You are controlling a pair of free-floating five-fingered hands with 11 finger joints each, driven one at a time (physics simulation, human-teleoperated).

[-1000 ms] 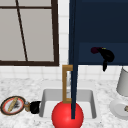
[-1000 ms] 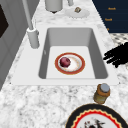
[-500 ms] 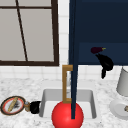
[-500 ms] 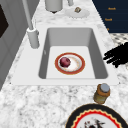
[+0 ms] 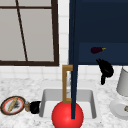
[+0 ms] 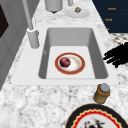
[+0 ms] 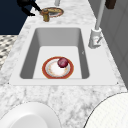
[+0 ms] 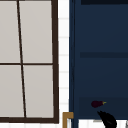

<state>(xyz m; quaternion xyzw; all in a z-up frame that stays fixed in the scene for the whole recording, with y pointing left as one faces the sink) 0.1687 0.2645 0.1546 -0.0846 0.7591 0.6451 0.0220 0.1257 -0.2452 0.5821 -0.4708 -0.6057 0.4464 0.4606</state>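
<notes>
No legible text anywhere

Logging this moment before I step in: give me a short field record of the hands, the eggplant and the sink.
right hand: right hand in the air just below the open cabinet, fingers pointing up toward the eggplant
eggplant: eggplant inside the cabinet, just above the hand, apart from it
left hand: left hand low at the sink's left edge, beside a small jar
sink: sink holds a red-rimmed plate with a dark red round fruit on it

Front camera faces the sink (image 5: pixel 47 100) from near, looking down. Side cameras look down along it from left and right, sharing the basin. Upper camera, seemingly closer, faces the wall cabinet (image 8: pixel 100 50).
</notes>
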